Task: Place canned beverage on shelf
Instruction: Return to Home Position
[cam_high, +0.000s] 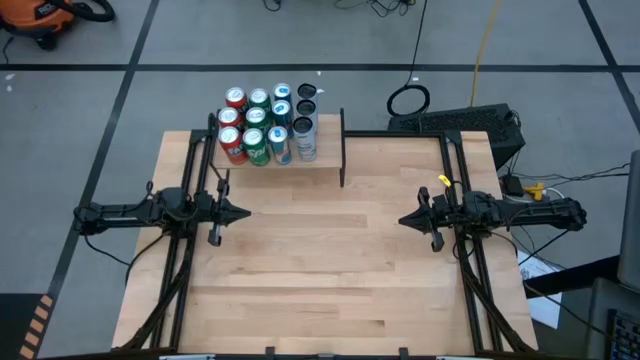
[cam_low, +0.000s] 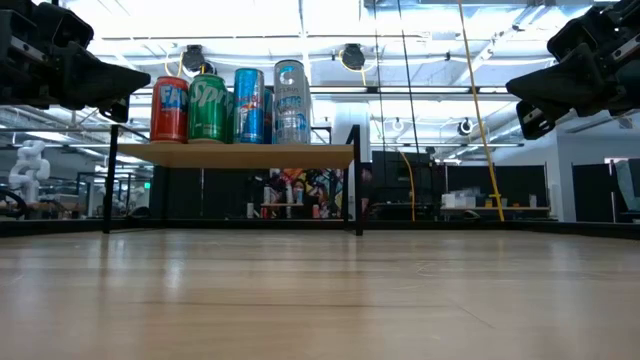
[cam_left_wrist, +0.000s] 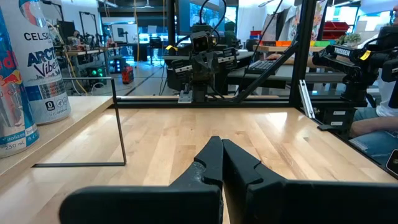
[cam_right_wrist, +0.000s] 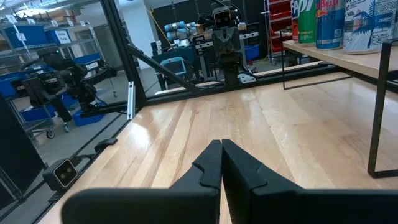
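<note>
Several canned beverages (cam_high: 265, 125), red, green, blue and silver-white, stand upright on their bases on the left part of the shelf (cam_high: 328, 150). The shelf is a small light-wood board on black uprights at the table's far edge. In the low view the cans (cam_low: 230, 105) line the board (cam_low: 300, 156). My left gripper (cam_high: 245, 212) hovers shut at the table's left side and points level toward the right. My right gripper (cam_high: 403, 220) hovers shut at the right side, facing it. Neither holds anything.
Black frame rails (cam_high: 190, 250) run along the table's left and right (cam_high: 480, 270) sides. Bare tabletop (cam_high: 320, 270) lies between the grippers and toward the near edge. A black keyboard (cam_high: 470, 122) sits off the near right corner. The shelf's right part is bare.
</note>
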